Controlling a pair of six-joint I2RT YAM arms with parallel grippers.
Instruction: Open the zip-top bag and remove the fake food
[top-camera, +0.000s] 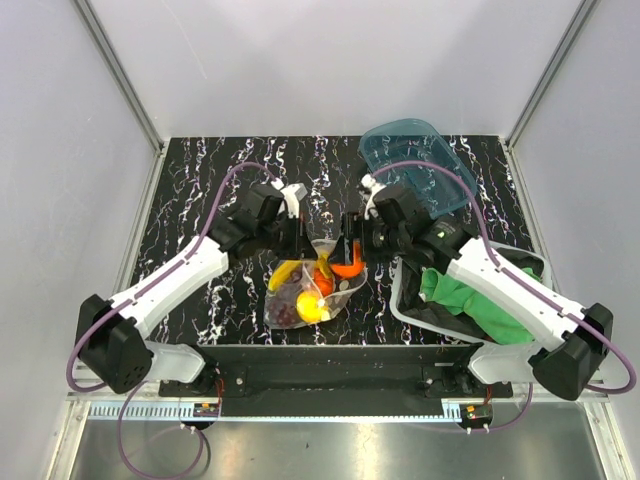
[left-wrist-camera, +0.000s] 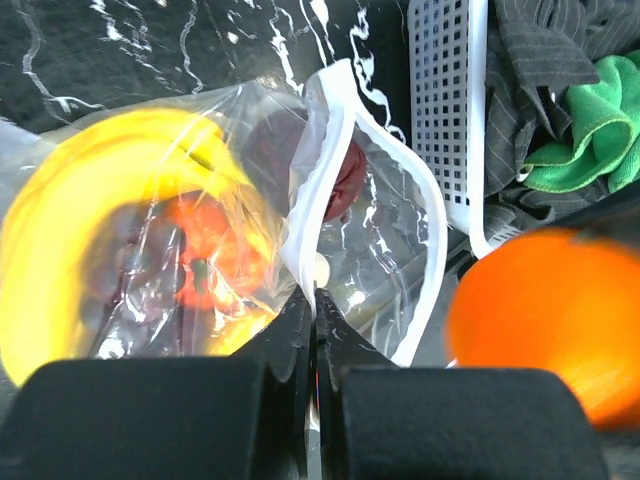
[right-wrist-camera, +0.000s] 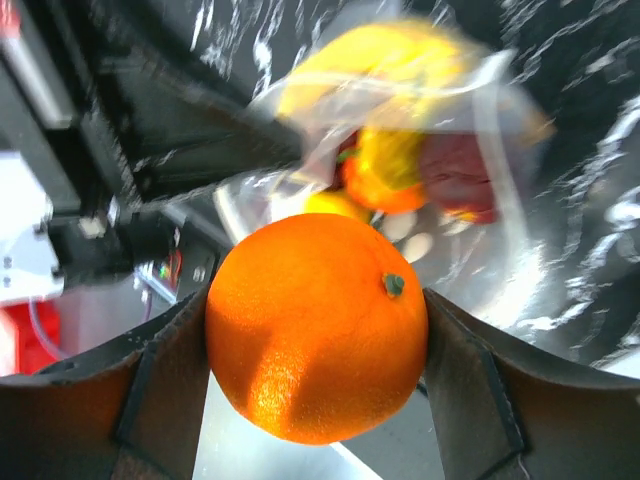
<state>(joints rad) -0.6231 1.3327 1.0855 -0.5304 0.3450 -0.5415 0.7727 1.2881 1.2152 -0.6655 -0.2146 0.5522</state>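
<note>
L gripper (left-wrist-camera: 316, 305) fingers together, pinching bag (left-wrist-camera: 385, 235) by its white zip rim; bag mouth gapes open. Bag lies mid-table (top-camera: 180, 190) toward near edge, between the arms. Inside bag: banana (left-wrist-camera: 80, 210), grapes (left-wrist-camera: 345, 180), red-orange fruit (left-wrist-camera: 205, 245), blurry thru plastic. R gripper (top-camera: 350, 248) clamped on orange (right-wrist-camera: 317, 325), just right of bag mouth. White basket (left-wrist-camera: 445, 100) w/ green cloth (top-camera: 470, 295) at right; blue tub (top-camera: 415, 160) at back, right of centre.
</note>
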